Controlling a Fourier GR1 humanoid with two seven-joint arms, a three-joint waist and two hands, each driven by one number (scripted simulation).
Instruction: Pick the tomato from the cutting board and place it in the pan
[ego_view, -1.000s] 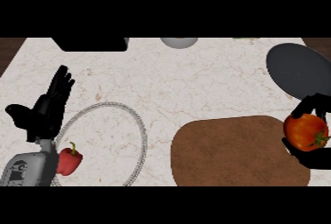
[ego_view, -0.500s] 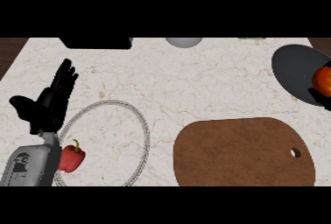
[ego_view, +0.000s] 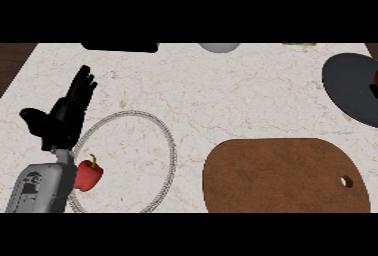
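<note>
The brown cutting board (ego_view: 284, 175) lies at the lower right with nothing on it. The dark grey pan (ego_view: 348, 85) sits at the right edge, cut off by it. Over the pan's right side, a dark reddish sliver (ego_view: 374, 76) at the very edge may be the tomato. A small black bit below it looks like part of my right hand (ego_view: 372, 90); the rest of that hand is out of view. My left hand (ego_view: 63, 117) rests open at the left, fingers pointing up, holding nothing.
A red bell pepper (ego_view: 88, 175) lies beside my left forearm, inside a thin grey ring (ego_view: 168, 150) on the counter. At the far edge are a black object (ego_view: 119, 46), a grey bowl (ego_view: 219, 47) and something green (ego_view: 299, 44).
My right hand carried the tomato off the cutting board, up and to the right over the pan, and has slid almost out of view. The left hand stayed put.
</note>
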